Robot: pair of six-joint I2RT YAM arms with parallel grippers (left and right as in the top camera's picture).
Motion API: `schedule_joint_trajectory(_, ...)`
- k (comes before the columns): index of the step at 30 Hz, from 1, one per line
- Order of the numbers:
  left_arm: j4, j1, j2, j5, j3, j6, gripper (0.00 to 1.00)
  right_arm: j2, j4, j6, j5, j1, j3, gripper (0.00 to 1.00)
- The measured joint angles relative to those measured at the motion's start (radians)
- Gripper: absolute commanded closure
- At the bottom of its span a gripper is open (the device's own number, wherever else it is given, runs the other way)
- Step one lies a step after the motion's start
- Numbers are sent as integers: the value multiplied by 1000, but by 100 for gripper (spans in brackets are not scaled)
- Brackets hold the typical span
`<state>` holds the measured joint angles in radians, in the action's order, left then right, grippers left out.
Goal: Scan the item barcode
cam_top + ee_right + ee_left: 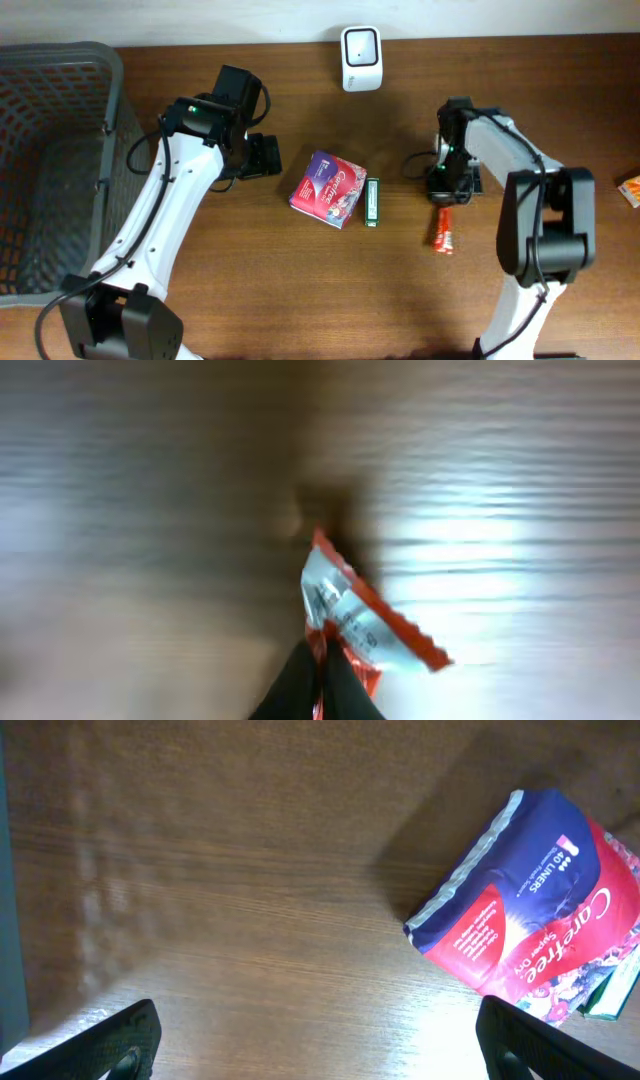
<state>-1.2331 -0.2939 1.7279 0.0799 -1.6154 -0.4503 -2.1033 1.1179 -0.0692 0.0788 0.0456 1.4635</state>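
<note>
Wooden table [300,300]: right jaws pinch the red packet [368,628] at its end.

The blue-and-red pack [540,910] bore "Carefree" in white script and "40 LINERS" in small print; the orange sachet [365,625] carried print too blurred to read.

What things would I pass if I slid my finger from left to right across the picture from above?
grey basket → left gripper → purple and red packet → small green pack → red sachet → orange thing at the right edge. The white scanner lines up with both packs, so I left it out.
</note>
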Motion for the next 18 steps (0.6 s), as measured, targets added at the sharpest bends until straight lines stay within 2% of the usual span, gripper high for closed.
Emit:
schedule_joint_trajectory(3,0,0,0,0,0,0,1,-28,116,119,307,2,136,96)
schedule_joint_trajectory(5,0,0,0,0,0,0,1,-28,109,223,542,2,193,96)
schedule_joint_trajectory(9,0,0,0,0,0,0,1,-28,43,301,874,3,190,96)
schedule_joint_trajectory(12,0,0,0,0,0,0,1,-28,29,313,1044,3,190,96)
schedule_joint_trajectory(18,0,0,0,0,0,0,1,-28,-20,317,1193,30,182,96)
